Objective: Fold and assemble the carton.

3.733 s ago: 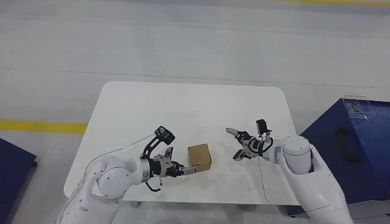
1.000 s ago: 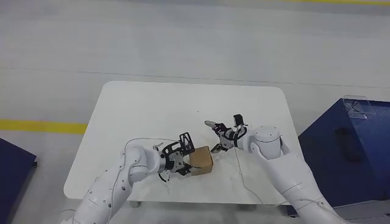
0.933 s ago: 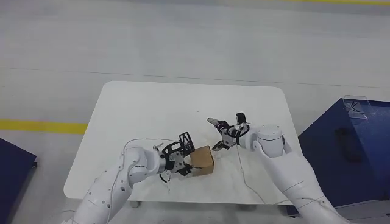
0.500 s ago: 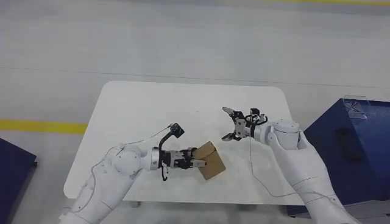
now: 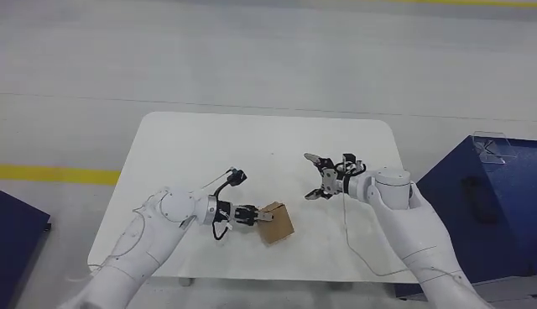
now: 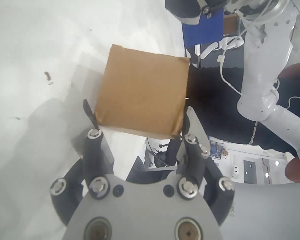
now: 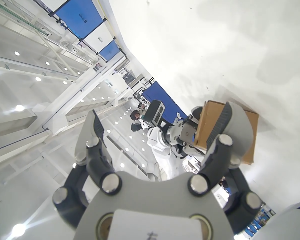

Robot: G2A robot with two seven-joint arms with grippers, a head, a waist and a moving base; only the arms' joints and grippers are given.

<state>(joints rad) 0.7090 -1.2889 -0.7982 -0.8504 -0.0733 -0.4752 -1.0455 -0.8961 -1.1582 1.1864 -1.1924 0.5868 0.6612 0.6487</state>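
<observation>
Now the left fingers (image 6: 193, 128) straddle the brown carton (image 5: 277, 222) on the bench (image 5: 210, 149); the right fingers (image 7: 93, 131) spread wide, empty.

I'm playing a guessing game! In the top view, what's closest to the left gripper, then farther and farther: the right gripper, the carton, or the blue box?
From the left gripper:
1. Carton, right at its fingertips.
2. Right gripper, over the table's right side.
3. Blue box, off the table, far right.
</observation>
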